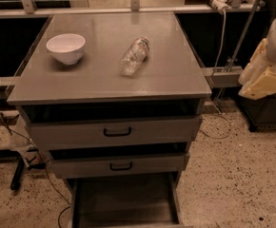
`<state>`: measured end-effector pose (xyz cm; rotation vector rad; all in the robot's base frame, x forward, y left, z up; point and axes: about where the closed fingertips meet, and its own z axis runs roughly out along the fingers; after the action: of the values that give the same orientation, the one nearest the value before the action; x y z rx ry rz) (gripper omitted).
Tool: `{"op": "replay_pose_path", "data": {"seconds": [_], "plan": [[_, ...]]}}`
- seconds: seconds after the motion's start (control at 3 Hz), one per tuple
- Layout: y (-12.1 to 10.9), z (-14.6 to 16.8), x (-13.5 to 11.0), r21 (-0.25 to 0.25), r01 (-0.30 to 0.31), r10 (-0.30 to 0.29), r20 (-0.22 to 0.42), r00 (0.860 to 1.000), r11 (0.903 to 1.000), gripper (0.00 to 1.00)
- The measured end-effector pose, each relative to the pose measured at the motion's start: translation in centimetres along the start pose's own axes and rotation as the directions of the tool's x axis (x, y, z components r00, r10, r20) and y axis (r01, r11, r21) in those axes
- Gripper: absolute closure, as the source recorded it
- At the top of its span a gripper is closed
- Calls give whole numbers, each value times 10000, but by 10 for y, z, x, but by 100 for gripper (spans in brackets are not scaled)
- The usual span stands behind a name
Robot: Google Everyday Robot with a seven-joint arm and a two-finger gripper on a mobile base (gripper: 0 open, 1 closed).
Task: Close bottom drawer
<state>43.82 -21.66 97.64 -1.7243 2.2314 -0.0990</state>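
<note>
- Camera view puts the gripper [265, 80] at the far right edge, raised about level with the cabinet top [104, 80] and well apart from every drawer. From this angle I cannot tell whether it is open or closed, and it holds nothing that can be seen.
- The bottom drawer [123, 203] sits at the foot of the cabinet, pulled far out towards the camera. Its bare grey tray is exposed, and its front and handle are cut off by the lower edge of the view.
- By my reading the task is at the approach step: nothing touches the drawer, so the closing push has not begun.
- The next move likely calls for the gripper to drop low and swing left across the cabinet front. It must get in front of the drawer's low face, then press straight inward along the runners. An off-centre push might skew the tray.
- Count of drawers: three. The top drawer [114, 133] and the middle drawer [119, 164] each show one black handle, and both look slightly ajar.
- On the cabinet top: one white bowl [66, 47] to the left and one clear plastic bottle [134, 56] lying on its side near the middle, apart from each other.
- One gripper in view.
</note>
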Motion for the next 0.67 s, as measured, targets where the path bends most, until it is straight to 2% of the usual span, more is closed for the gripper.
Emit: {"op": "replay_pose_path", "data": {"seconds": [0.33, 0.67], "plan": [[0, 0, 0, 8, 1, -1, 0, 10000, 10000, 89], [0, -1, 0, 38, 4, -4, 0, 10000, 10000, 100]]}}
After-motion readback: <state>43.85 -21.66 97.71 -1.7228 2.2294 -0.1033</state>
